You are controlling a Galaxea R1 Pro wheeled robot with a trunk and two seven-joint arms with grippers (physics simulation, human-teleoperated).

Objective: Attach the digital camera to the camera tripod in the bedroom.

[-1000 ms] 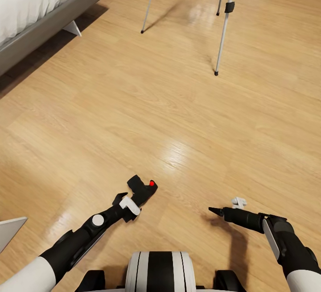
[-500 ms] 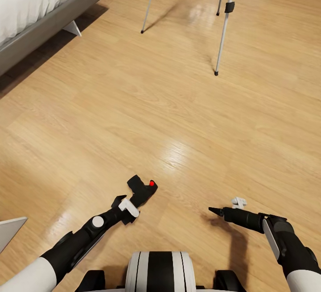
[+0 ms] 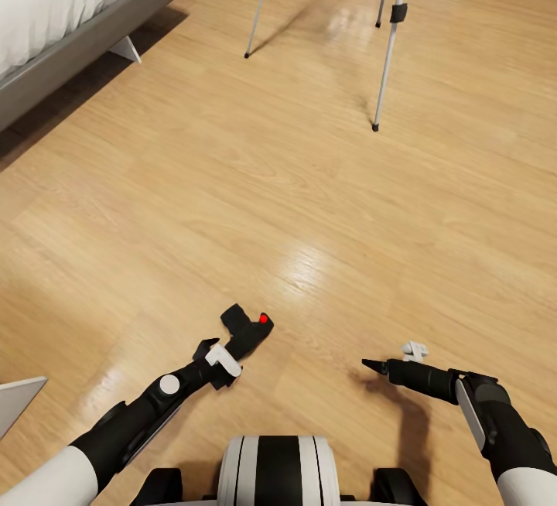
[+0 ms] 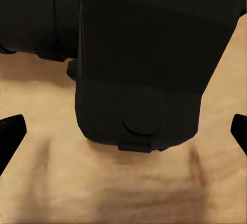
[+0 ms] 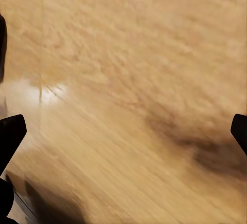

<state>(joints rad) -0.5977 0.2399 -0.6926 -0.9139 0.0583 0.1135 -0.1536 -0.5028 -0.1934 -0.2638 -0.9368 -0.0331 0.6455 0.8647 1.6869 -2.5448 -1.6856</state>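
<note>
The left gripper's fingers [image 3: 219, 355] are open on either side of the digital camera [image 3: 246, 329], which sits black and boxy at the end of the left arm, its tiny red button [image 3: 263, 319] facing up, on the light wood floor [image 3: 255, 189] close in front of the robot. In the same head view the right gripper [image 3: 387, 360] is held out to the right of it over bare boards, its two dark fingertips spread apart, holding nothing. The camera tripod [image 3: 391, 34] stands well apart at the far edge of the floor, three silver legs with black joints and feet showing. The grey-framed bed [image 3: 85, 26] runs along the floor's far left edge.

From the left wrist, the digital camera [image 4: 139, 59] looms dark just ahead of the left gripper [image 4: 123, 131], a round disc on its near face.

From the right wrist, the right gripper [image 5: 123, 131] has black fingertips [image 5: 10, 136] at both sides, parted over blurred wood floor [image 5: 144, 54].
</note>
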